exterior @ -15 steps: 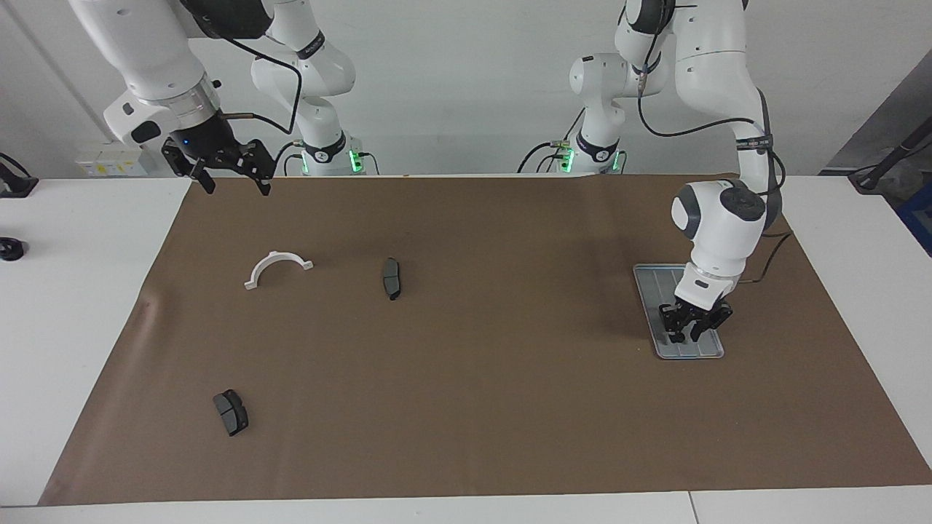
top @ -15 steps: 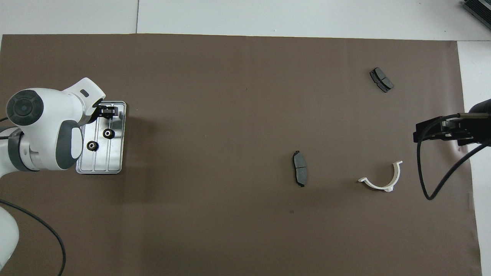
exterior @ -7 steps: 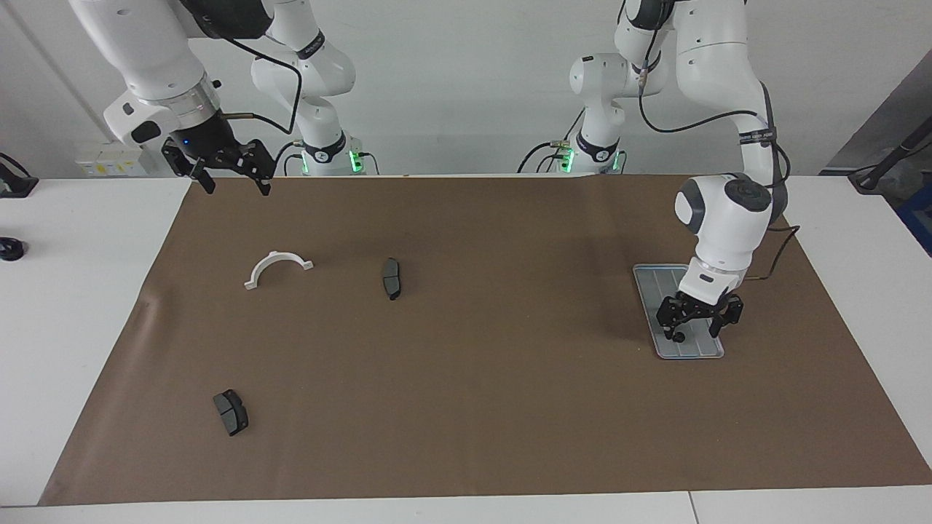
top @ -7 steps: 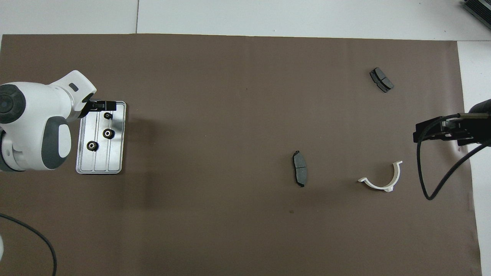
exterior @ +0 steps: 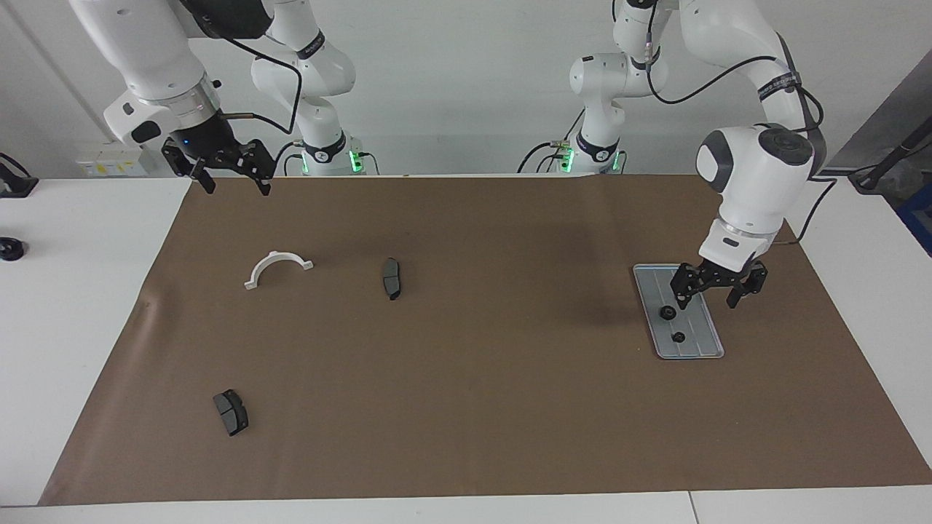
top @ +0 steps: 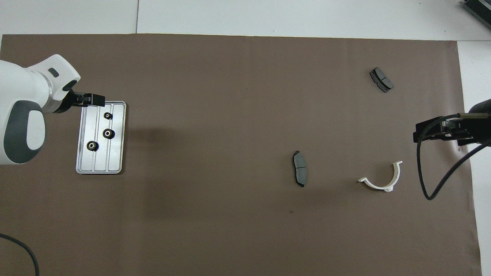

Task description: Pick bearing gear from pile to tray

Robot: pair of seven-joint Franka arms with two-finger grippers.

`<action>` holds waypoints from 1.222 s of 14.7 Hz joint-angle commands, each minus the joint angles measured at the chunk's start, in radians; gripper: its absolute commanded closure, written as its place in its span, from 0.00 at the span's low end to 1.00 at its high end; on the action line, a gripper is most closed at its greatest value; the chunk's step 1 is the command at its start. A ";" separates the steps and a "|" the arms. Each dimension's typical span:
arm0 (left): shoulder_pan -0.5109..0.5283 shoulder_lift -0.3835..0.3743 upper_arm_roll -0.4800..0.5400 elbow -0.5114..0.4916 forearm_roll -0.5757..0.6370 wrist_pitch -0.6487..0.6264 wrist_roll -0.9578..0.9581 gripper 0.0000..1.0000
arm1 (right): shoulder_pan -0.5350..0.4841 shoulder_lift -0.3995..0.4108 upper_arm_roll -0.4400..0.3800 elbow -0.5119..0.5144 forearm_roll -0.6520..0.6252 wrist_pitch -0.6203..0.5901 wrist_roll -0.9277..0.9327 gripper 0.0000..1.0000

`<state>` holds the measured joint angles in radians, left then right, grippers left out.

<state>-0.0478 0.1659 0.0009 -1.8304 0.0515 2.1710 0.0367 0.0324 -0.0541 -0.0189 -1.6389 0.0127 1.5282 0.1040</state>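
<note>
Left hand (exterior: 717, 290) is hanging wide open and empty above the tray (exterior: 710, 342), three small, rigid, seemingly light gears (top: 109, 133) lying beneath.

Three gears (top: 109, 133), two brake pads (top: 300, 168), one bracket (top: 382, 178), one tray (top: 115, 161).

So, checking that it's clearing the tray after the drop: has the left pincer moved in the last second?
Yes. The left pincer has risen from low over the tray's outer end to well above that same end, open and empty.
</note>
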 commanded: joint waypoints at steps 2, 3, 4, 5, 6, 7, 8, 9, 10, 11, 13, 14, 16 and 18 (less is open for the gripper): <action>-0.004 -0.032 -0.010 0.082 -0.024 -0.154 0.023 0.00 | -0.012 -0.018 0.007 -0.021 0.021 0.010 -0.006 0.00; -0.004 -0.058 -0.013 0.082 -0.024 -0.180 0.023 0.00 | -0.012 -0.018 0.007 -0.021 0.021 0.010 -0.006 0.00; -0.004 -0.080 -0.022 0.082 -0.024 -0.206 0.025 0.00 | -0.012 -0.018 0.007 -0.021 0.021 0.010 -0.006 0.00; -0.004 -0.098 -0.022 0.083 -0.024 -0.229 0.025 0.00 | -0.012 -0.018 0.005 -0.021 0.021 0.010 -0.006 0.00; -0.004 -0.109 -0.027 0.083 -0.024 -0.238 0.023 0.00 | -0.012 -0.018 0.007 -0.021 0.021 0.010 -0.006 0.00; -0.004 -0.129 -0.029 0.083 -0.024 -0.253 0.023 0.00 | -0.012 -0.018 0.007 -0.021 0.021 0.010 -0.006 0.00; -0.004 -0.155 -0.029 0.083 -0.024 -0.288 0.025 0.00 | -0.012 -0.018 0.007 -0.021 0.020 0.010 -0.006 0.00; -0.003 -0.187 -0.029 0.083 -0.024 -0.336 0.029 0.00 | -0.012 -0.018 0.007 -0.021 0.021 0.010 -0.006 0.00; -0.003 -0.216 -0.030 0.085 -0.025 -0.390 0.032 0.00 | -0.012 -0.018 0.005 -0.021 0.021 0.010 -0.006 0.00; -0.004 -0.227 -0.032 0.091 -0.042 -0.442 0.035 0.00 | -0.012 -0.018 0.007 -0.021 0.021 0.012 -0.006 0.00; 0.000 -0.220 -0.024 0.182 -0.142 -0.561 0.035 0.00 | -0.012 -0.018 0.005 -0.021 0.021 0.010 -0.006 0.00; 0.002 -0.212 -0.019 0.221 -0.165 -0.598 0.035 0.00 | -0.012 -0.018 0.007 -0.021 0.021 0.010 -0.006 0.00; 0.000 -0.207 -0.021 0.232 -0.153 -0.599 0.043 0.00 | -0.012 -0.018 0.007 -0.021 0.021 0.010 -0.006 0.00; 0.000 -0.178 -0.027 0.281 -0.096 -0.614 0.057 0.00 | -0.012 -0.018 0.005 -0.021 0.021 0.010 -0.006 0.00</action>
<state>-0.0479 -0.0618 -0.0263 -1.6234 -0.0760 1.5948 0.0659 0.0324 -0.0541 -0.0189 -1.6389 0.0127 1.5282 0.1041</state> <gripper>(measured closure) 0.000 0.000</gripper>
